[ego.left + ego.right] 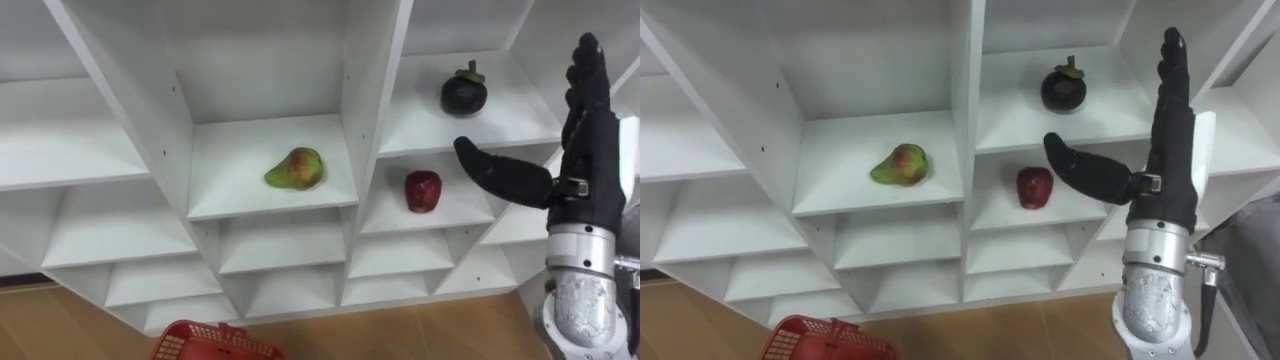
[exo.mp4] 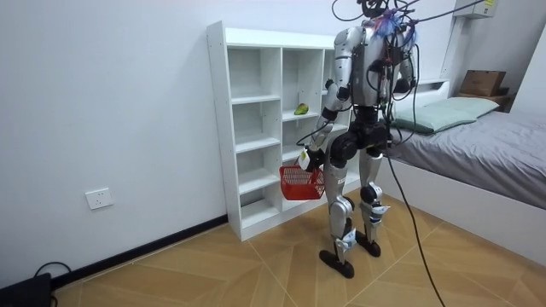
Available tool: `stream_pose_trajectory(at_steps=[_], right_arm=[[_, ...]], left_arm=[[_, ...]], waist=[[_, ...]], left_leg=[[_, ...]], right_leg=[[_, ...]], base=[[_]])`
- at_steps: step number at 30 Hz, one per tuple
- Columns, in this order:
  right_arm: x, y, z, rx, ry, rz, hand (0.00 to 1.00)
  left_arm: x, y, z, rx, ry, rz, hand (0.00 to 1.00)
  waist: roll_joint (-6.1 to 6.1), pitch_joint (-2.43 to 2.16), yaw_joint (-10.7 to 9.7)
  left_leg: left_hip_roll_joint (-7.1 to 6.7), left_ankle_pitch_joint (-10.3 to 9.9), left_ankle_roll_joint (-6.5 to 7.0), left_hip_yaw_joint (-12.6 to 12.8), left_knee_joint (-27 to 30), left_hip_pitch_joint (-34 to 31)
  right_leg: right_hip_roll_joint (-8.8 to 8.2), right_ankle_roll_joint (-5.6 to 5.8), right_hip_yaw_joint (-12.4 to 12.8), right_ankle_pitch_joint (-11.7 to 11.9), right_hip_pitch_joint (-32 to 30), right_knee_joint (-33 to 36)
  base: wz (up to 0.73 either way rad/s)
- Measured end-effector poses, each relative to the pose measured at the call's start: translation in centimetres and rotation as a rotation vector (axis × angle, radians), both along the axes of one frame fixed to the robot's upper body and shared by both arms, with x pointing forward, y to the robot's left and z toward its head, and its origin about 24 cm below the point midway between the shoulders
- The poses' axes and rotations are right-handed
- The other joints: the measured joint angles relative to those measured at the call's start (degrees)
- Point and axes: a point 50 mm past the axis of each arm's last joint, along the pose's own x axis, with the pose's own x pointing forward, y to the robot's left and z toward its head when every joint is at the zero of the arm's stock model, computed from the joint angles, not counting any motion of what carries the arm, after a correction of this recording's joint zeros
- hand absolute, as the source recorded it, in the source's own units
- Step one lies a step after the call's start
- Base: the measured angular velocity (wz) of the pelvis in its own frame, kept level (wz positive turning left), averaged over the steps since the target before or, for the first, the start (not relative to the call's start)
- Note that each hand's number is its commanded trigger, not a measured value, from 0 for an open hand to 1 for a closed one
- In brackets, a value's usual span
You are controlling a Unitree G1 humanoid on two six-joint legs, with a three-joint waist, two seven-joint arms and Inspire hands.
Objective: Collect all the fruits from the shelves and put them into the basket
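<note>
The white closet [image 1: 160, 130] holds three fruits. A green-red pear [image 1: 296, 168] lies on a middle shelf. A red apple [image 1: 422, 190] sits one column to the right, and a dark mangosteen [image 1: 464, 92] is on the shelf above it. My right hand [image 1: 590, 150] is raised in front of the right column and is open. Its fingers point forward and its thumb reaches left toward the apple without touching it. A red basket [image 1: 215, 343] hangs at the lower left. In the room view it dangles from my left hand [image 2: 304, 159].
I stand facing the closet [image 2: 247, 102] on a wooden floor. A bed [image 2: 478, 145] runs along the room view's right, behind me. Upright dividers and shelf edges frame each compartment, and the shelves below the fruits are bare.
</note>
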Motion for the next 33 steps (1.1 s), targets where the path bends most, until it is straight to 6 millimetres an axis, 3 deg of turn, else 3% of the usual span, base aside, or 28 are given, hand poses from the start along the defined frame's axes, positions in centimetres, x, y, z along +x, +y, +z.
stream_pose_trajectory(at_steps=[11, 20, 27, 33], right_arm=[[0.9, -0.6, 1.4, -0.007, -0.059, -0.025, 0.00], [1.4, -1.8, 0.8, 0.011, -0.015, -0.048, 0.00], [2.7, -1.8, 1.4, 0.036, -0.025, -0.046, 0.00], [4.2, -2.1, 1.4, 0.040, -0.018, -0.055, 0.00]], left_arm=[[1.0, -0.2, 0.5, -0.008, -0.027, -0.051, 1.00], [0.9, 0.2, 0.6, -0.010, -0.023, -0.048, 1.00], [0.6, 0.3, 0.6, -0.009, -0.019, -0.047, 1.00], [0.6, 0.3, 0.6, -0.008, -0.020, -0.054, 1.00]], waist=[[-0.25, 0.11, 0.09], [-1.03, -0.26, 0.27], [-1.91, -0.13, 0.29], [-1.62, 0.08, 0.12]], left_leg=[[0.00, 0.00, 0.00, -0.58, 0.09, -0.42], [0.00, 0.02, -0.01, -1.13, 0.20, -0.62], [0.01, 0.02, -0.01, -1.34, 0.33, -0.57], [-0.01, 0.03, -0.01, -1.83, 0.40, -0.60]], right_leg=[[0.00, -0.03, -0.56, 0.03, 0.00, -0.10], [-0.08, -0.03, -1.25, 0.04, 0.03, -0.04], [-0.11, -0.12, -1.34, 0.09, 0.16, 0.04], [-0.19, -0.12, -1.81, 0.09, 0.37, -0.01]], base=[[0.03], [0.02], [0.00], [0.03]])
